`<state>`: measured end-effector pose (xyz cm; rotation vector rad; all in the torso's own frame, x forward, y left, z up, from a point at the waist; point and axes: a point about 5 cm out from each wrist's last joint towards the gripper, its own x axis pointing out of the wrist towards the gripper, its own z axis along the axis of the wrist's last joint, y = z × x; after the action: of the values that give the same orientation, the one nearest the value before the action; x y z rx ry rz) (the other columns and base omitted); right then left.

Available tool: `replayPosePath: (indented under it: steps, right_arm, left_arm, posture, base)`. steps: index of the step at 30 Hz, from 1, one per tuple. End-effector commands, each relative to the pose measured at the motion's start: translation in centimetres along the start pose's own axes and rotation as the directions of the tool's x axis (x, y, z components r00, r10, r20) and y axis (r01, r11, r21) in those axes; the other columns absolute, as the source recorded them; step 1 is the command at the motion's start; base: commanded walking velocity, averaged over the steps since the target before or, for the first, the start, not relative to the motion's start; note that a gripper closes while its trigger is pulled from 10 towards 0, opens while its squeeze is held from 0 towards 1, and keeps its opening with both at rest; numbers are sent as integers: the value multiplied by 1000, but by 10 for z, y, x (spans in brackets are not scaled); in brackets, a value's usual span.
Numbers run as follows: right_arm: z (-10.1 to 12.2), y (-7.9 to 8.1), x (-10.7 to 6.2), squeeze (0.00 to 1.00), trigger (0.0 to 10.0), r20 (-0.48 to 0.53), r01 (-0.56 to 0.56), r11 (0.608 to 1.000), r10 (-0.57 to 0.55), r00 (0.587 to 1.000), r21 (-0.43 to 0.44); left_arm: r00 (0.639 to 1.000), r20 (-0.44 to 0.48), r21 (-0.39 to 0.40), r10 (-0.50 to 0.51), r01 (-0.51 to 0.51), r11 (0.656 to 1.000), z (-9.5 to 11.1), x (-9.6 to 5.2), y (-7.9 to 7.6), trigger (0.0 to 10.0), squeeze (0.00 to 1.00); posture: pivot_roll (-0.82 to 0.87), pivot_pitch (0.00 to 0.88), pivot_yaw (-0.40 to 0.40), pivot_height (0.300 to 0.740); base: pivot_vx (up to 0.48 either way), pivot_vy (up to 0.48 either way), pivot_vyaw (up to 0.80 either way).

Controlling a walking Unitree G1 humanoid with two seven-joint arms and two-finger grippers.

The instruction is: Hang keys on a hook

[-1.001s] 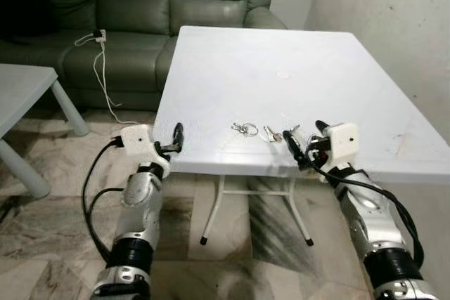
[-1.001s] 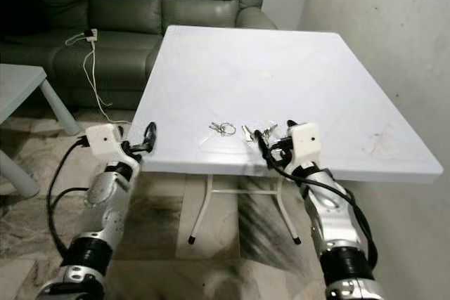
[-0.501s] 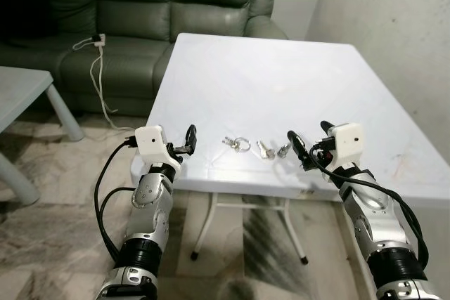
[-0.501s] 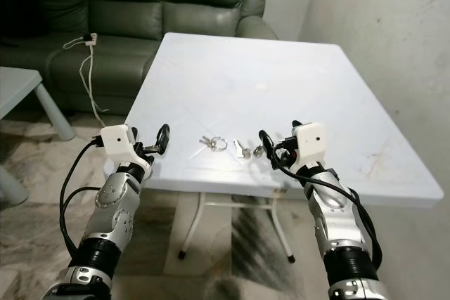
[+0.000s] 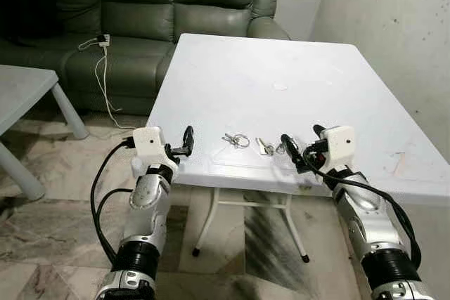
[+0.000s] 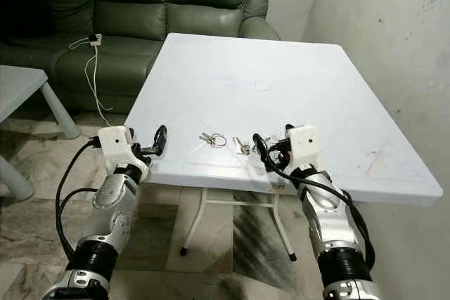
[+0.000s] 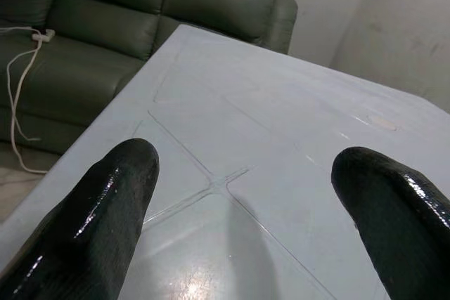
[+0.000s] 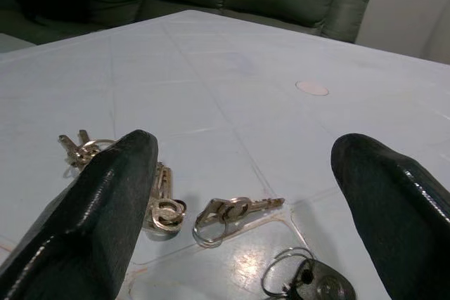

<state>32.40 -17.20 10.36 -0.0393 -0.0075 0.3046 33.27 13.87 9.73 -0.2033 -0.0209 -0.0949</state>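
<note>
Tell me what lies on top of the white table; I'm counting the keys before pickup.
On the white table lie a key bunch on a ring, two more small sets of keys on rings beside it, and a ringed fob near the right claw. One claw finger covers part of a key.

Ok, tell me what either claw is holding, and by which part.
Nothing is held. Both the left claw and right claw are open; the keys lie untouched on the table.
</note>
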Motion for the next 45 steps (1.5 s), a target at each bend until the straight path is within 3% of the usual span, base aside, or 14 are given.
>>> replayPosePath:
  steps: [1,14,17,18,19,32,45]
  right_arm:
    - [2,-1,-1,1000,10000,2,1,1000,-1,1000,4]
    - [-4,5,-6,1000,10000,-35,41,999,-41,999,6]
    - [-6,6,-3,1000,10000,-67,102,995,-103,992,-17]
    - [-6,9,-2,275,10000,-69,86,996,-86,994,-2]
    - [-5,11,-2,0,10000,-62,79,997,-78,995,14]
    - [-5,33,7,0,10000,-76,243,966,-237,968,89]
    - [10,30,10,0,10000,6,324,940,-326,945,110]
  left_arm:
    - [1000,4,10,-25,24,1000,2,0,-5,10000,0]
    - [994,-14,36,-105,106,994,-5,-13,-22,10000,0]
    - [992,-21,45,-123,124,991,-5,-15,-26,10000,0]
    - [992,-22,45,-126,127,991,-5,-16,-27,10000,0]
    - [991,-24,41,-132,133,990,-5,-16,-28,10000,0]
    - [987,-46,44,-152,154,987,-3,-22,-36,10000,0]
    - [987,-60,40,-149,152,988,-1,-25,-36,10000,0]
  posture:
    - [-54,0,-83,740]
    - [-38,14,-86,740]
    - [-35,30,-81,740]
    - [-35,30,-81,740]
    - [-33,35,-80,740]
    - [-15,89,-75,740]
    - [-12,99,-70,740]
  base:
    - [0,0,0]
    - [0,0,0]
    - [0,0,0]
    - [0,0,0]
    - [0,0,0]
    - [0,0,0]
    - [0,0,0]
